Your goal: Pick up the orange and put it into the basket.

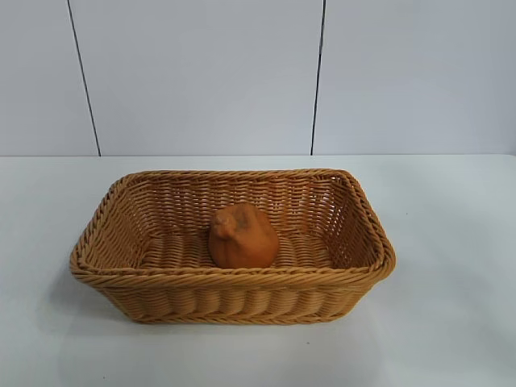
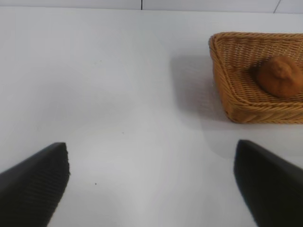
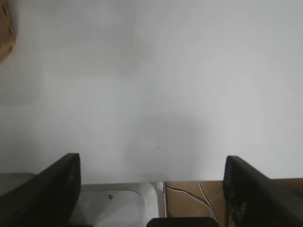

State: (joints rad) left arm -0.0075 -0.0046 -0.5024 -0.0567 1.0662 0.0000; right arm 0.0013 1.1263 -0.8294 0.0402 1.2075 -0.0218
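The brownish-orange orange (image 1: 243, 236) rests on the floor inside the tan wicker basket (image 1: 234, 278), which stands mid-table in the exterior view. Neither arm shows in that view. In the left wrist view the basket (image 2: 246, 101) with the orange (image 2: 280, 76) in it lies well away from my left gripper (image 2: 152, 163), which is open over bare white table with nothing between its fingers. My right gripper (image 3: 152, 168) is open too, empty, hovering at the table's edge; only a sliver of the basket (image 3: 5, 33) shows far off.
White table (image 1: 451, 242) surrounds the basket on all sides, with a panelled wall behind. In the right wrist view, past the table's edge, a white moulded part (image 3: 118, 205) and a brown surface with wires (image 3: 194, 198) lie below.
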